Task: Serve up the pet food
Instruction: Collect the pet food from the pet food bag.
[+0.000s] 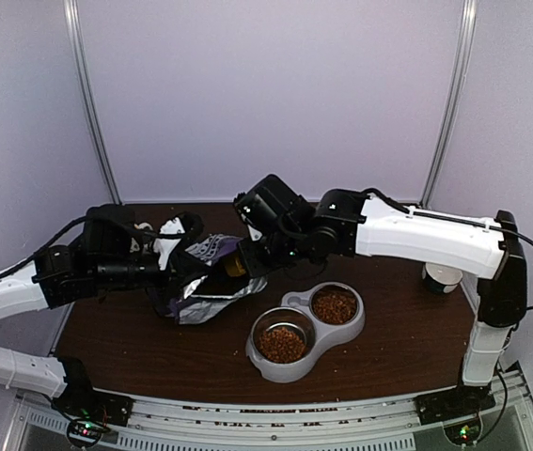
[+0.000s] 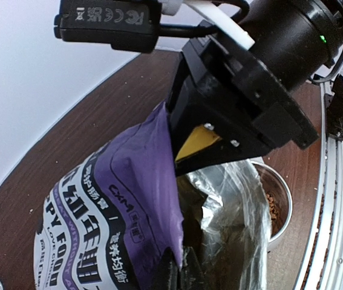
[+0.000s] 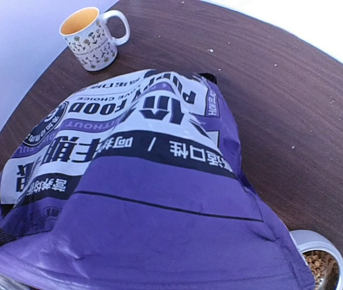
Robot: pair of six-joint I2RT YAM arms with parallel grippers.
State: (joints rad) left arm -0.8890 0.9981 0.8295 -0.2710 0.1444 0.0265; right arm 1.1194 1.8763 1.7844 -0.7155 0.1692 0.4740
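The purple-and-white bag [image 1: 200, 282] lies propped open on the brown table [image 1: 153, 357]. My left gripper [image 2: 180, 272] is shut on the edge of its mouth [image 1: 167, 271]. My right gripper [image 1: 244, 261] is at the bag's opening, shut on a yellow scoop [image 2: 196, 140]; the scoop's bowl is hidden inside the bag. Pet food [image 1: 282, 345] fills both cups of the grey double bowl [image 1: 296, 368], the second heap [image 1: 334, 305] behind the first. In the right wrist view the bag [image 3: 159, 211] fills the frame and hides my own fingers.
A patterned mug [image 3: 89, 39] with a yellow inside stands behind the bag. A small white container [image 1: 442, 277] sits at the table's right edge. The bowl's steel rim [image 2: 283, 199] lies just right of the bag's mouth.
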